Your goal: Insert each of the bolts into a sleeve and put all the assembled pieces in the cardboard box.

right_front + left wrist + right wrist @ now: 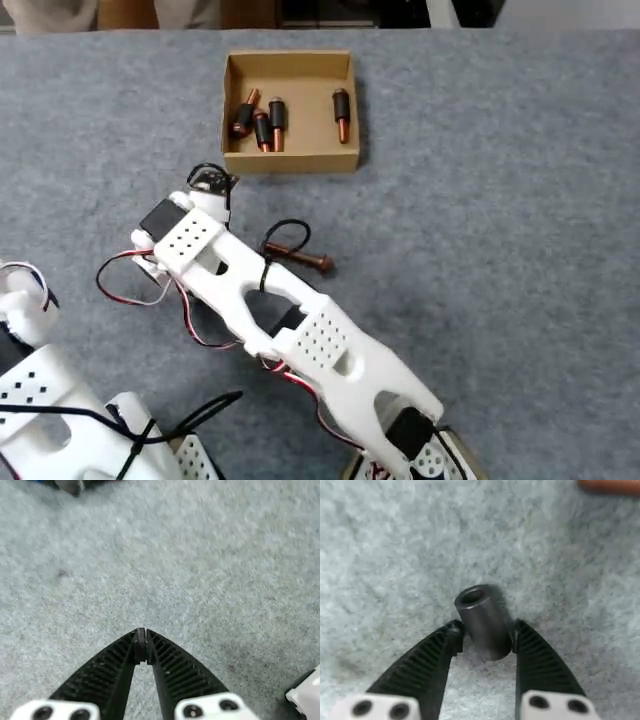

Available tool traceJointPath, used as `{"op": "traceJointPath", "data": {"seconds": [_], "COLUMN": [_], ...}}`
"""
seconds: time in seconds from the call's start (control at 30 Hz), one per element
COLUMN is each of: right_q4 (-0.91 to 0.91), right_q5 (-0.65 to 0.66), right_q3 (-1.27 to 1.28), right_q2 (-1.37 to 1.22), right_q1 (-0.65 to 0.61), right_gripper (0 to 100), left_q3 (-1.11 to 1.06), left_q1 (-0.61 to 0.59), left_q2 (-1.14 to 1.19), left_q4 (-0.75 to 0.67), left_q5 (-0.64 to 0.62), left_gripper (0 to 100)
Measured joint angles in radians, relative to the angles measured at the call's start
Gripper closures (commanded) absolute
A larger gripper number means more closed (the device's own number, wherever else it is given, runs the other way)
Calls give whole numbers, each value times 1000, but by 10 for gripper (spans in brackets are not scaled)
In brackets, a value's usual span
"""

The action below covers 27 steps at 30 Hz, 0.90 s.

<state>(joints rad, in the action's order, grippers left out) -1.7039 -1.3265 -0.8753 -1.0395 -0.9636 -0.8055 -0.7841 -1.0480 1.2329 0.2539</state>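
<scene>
My left arm [40, 385] sits at the near left corner of the counter [520, 250], well apart from everything the task concerns. My left fingers [140, 644] are pressed together tip to tip with nothing between them, hanging over bare grey surface.

My right arm [300, 320] stretches slantwise from the near edge toward the box, its wrist ending just short of the box's near left corner. My right fingers [486, 632] are part open around a sleeve [481, 611], one finger on each side of it. The sleeve is dark and short, and it stands tilted on the counter with its open bore facing up and away from my wrist.

A copper-coloured bolt [300, 258] lies flat on the counter just beside my right arm, with a loop of black cable arching over one end. It lies near the sleeve but does not touch it.

The cardboard box [290, 160] stands at the far side of the counter with its top open. Four assembled pieces lie in it. Three [262, 122] are bunched together in the left half, touching or nearly so. One [342, 115] lies alone toward the right wall.
</scene>
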Motion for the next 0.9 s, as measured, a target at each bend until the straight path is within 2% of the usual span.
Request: {"op": "traceJointPath", "data": {"seconds": [0.17,0.73,0.9], "right_q4": [-44,-58,-58], "right_q5": [0,74,138], "right_q3": [-64,-71,-69], "right_q2": [-20,-21,9], "right_q1": [2,5,5], "right_gripper": [966,997,998], "left_q3": [-2,-2,-2], "left_q1": [0,0,0], "left_q2": [0,0,0], "left_q4": [0,0,0], "left_q5": [0,0,0], "left_gripper": [979,979,979]}}
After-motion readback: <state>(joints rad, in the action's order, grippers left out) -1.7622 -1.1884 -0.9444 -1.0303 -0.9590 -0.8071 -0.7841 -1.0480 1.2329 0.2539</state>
